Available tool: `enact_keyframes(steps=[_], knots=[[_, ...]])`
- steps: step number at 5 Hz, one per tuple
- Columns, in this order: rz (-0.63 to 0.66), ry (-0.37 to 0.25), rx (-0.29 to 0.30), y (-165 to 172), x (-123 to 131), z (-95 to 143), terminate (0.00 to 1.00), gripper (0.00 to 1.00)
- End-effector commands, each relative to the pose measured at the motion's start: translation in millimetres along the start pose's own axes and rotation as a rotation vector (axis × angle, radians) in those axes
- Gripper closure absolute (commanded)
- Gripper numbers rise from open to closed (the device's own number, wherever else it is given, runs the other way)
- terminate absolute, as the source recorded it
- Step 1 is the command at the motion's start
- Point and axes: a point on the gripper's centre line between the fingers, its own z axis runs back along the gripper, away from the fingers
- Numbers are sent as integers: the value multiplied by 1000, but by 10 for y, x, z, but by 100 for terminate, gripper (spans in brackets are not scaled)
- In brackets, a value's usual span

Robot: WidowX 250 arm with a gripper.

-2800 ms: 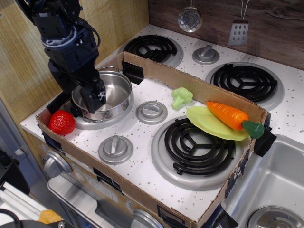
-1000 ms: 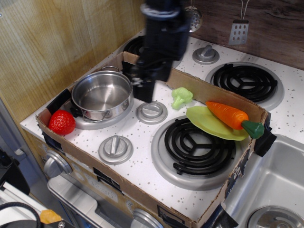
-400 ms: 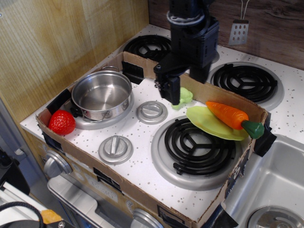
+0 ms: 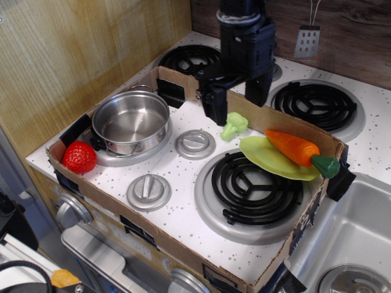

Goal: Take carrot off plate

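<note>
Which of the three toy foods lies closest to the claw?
The light green broccoli, just below the claw. The carrot rests farther right on the plate, and the strawberry sits at the far left.

The carrot (image 4: 295, 147) lies on the plate (image 4: 267, 160), which overlaps the front right burner (image 4: 255, 188). The broccoli (image 4: 234, 124) sits just left of the plate, below the hand (image 4: 235, 97). The pot (image 4: 131, 123) and strawberry (image 4: 79, 157) sit far left.
</note>
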Motion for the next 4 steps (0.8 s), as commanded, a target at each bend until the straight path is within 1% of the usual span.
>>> enact_keyframes(steps=[1, 2, 3, 4], knots=[[-36, 34, 27, 109, 136, 116, 0, 0], [107, 44, 33, 59, 120, 83, 0, 0], [141, 30, 42, 83, 146, 55, 0, 0], [125, 16, 51, 158, 215, 26, 0, 0]])
